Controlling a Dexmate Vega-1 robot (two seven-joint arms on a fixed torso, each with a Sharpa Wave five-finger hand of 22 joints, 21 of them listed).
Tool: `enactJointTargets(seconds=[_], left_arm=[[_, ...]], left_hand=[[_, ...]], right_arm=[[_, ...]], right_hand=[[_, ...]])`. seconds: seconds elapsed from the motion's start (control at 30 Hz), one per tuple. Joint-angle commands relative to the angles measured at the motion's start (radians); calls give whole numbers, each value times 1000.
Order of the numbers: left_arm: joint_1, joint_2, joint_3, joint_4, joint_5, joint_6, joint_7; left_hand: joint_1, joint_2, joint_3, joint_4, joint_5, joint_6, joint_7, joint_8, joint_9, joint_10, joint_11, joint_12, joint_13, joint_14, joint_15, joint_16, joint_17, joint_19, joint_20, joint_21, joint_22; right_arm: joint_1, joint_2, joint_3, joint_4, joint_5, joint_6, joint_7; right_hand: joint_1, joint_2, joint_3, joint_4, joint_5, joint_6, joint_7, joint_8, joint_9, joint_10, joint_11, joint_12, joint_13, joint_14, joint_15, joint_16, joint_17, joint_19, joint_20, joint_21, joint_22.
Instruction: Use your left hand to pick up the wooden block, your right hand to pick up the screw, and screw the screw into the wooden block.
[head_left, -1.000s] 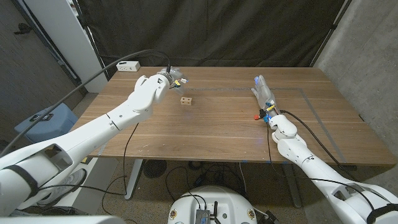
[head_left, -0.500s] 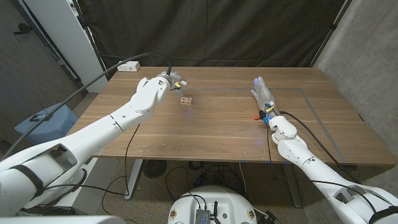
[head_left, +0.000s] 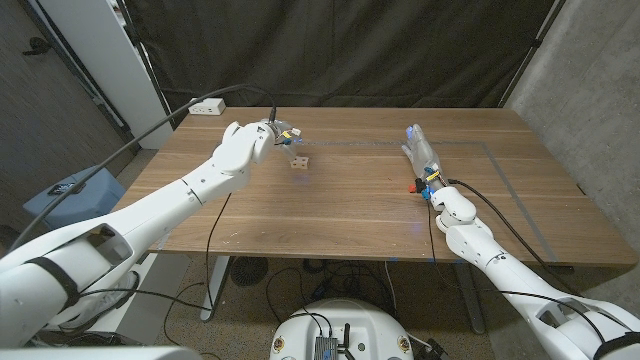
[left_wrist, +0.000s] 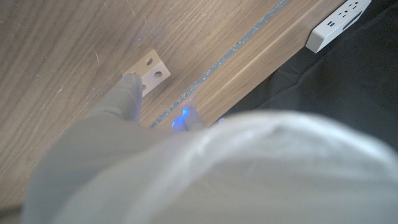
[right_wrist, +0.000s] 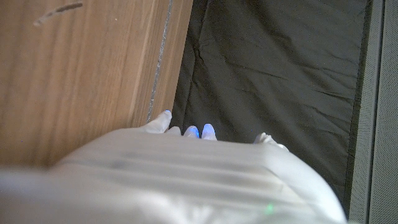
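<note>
Wooden block (head_left: 299, 161), a small cube with two holes showing on one face, sits on the table (head_left: 350, 215) toward its far left, just beside the left hand (head_left: 268, 131), whose fingers hover apart and empty. Right hand (head_left: 422, 152) stands on edge at the far right with fingers extended, holding nothing visible.

Left arm stretched from the lower left corner across the table, left hand (head_left: 272, 131) raised at its far end, fingers (left_wrist: 129, 99) reaching forward and apart, nothing held. Right arm reaching up from the lower right corner, right hand (head_left: 422, 150) standing on its edge, fingers (right_wrist: 163, 121) extended forward together, palm upright, nothing in its grasp.
</note>
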Motion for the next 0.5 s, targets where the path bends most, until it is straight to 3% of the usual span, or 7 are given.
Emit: enactJointTargets(seconds=[0.03,0.23,0.5], left_arm=[[-14,-2,23,28,-29,0,46],[-1,-4,39,43,-6,10,112],[-15,-17,55,73,-17,5,114]], left_hand=[[14,2,-1,0,7,8,8,1,5,15,4,7,5,5,-3,10,2,-129,6,9,5],[37,11,0,-5,5,22,5,6,5,31,3,12,7,27,-10,17,2,-116,5,14,5],[57,10,-1,-8,4,31,6,7,5,45,1,17,9,46,-19,20,2,-102,5,18,5]], right_arm=[[3,7,-4,11,-2,0,0],[0,6,-4,10,-3,-5,-6],[-5,4,-3,6,-3,-11,-15]], right_hand=[[-1,-5,6,3,0,-3,-5,6,2,-3,2,6,2,-7,1,6,2,6,-14,4,6],[-2,-6,7,2,-1,-3,-5,6,2,-3,0,6,2,-7,2,6,2,6,-14,4,6],[-3,-6,9,1,-2,-4,-5,6,2,-3,-1,6,2,-8,2,6,2,6,-15,4,6]])
